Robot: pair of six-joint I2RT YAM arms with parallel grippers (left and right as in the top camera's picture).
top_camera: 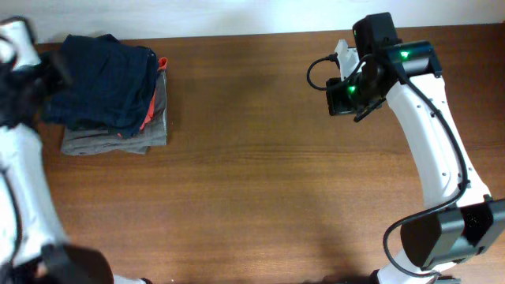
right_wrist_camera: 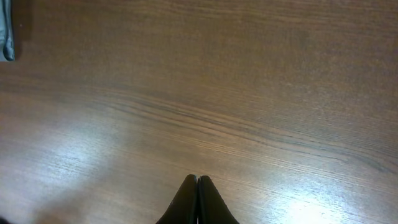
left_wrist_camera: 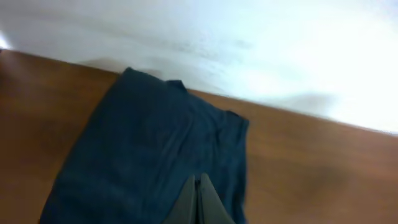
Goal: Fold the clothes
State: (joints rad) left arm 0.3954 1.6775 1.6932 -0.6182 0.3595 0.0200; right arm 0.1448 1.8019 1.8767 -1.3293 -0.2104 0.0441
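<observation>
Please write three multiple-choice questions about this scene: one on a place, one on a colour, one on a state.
1. Where is the clothes pile in the overhead view? A) upper left B) centre C) lower right
2. What colour is the top garment? A) grey B) white C) navy
3. How is the right end effector? A) open B) shut, empty C) shut on cloth
Answers: 1 A, it lies upper left; 2 C, navy cloth lies uppermost; 3 B, its fingers meet over the bare table.
</observation>
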